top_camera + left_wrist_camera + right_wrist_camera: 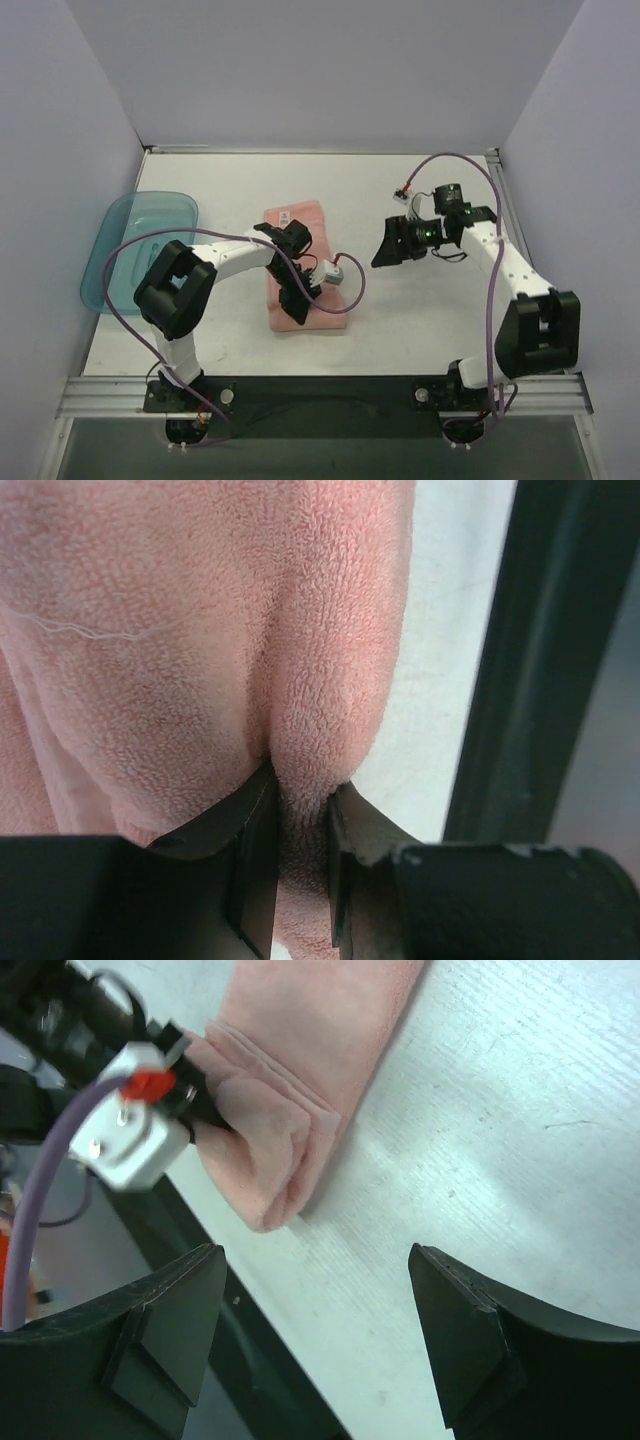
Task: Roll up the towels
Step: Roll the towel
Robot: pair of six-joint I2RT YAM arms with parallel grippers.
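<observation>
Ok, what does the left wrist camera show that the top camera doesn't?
Left wrist only: the left gripper closed on a raised fold of the towel, plus a loose thread. Top only: the tray off to the left, and the right gripper open, clear of the towel on its right. Both: the pink towel with the left gripper on it.
</observation>
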